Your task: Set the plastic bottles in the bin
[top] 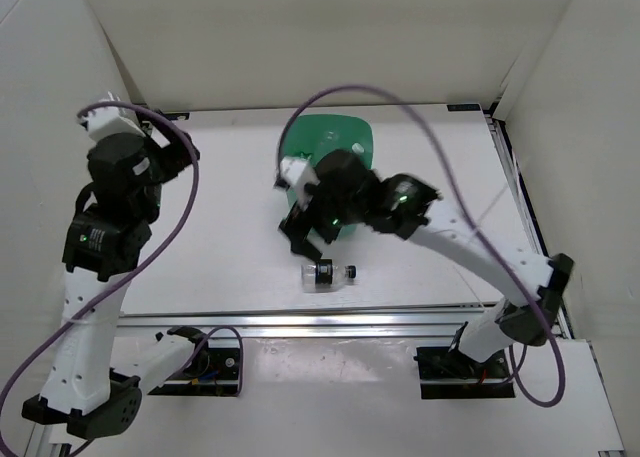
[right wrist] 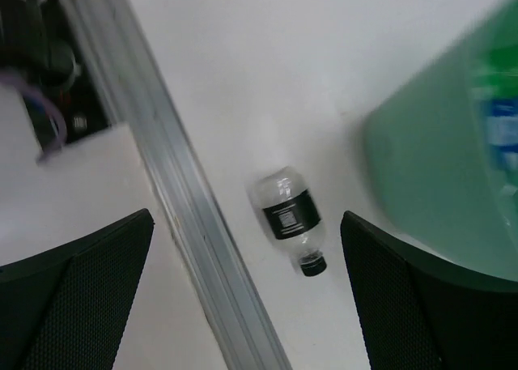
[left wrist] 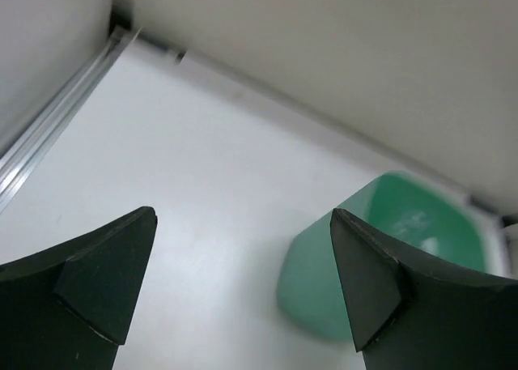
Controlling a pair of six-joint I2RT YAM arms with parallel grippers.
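Top external: the right gripper (top: 305, 235) is hanging just on the near side of the bin (top: 335, 137), its arm reaching in from the right and covering the bin's near rim. The short bottle (top: 328, 274) with the black label is lying on its side on the table (top: 220, 247), just near of that gripper and close to the aluminium rail (top: 300, 320). Judgement: the arm is lining up over it for a pick. The left gripper (top: 170, 149) is sitting raised at far left, well apart from the bottle, probably so as to leave the working area free. Left wrist: the jaws of the left gripper (left wrist: 243, 218) are standing wide apart with nothing between them and facing bare table, with the bin (left wrist: 388, 257) off to the right. Right wrist: the jaws of the right gripper (right wrist: 247, 216) are spread wide and holding nothing, framing the short bottle (right wrist: 290, 216) below, which suggests a descent comes next. The bin (right wrist: 429, 167) is showing at right with a blurred blue-labelled bottle (right wrist: 503, 119) inside.
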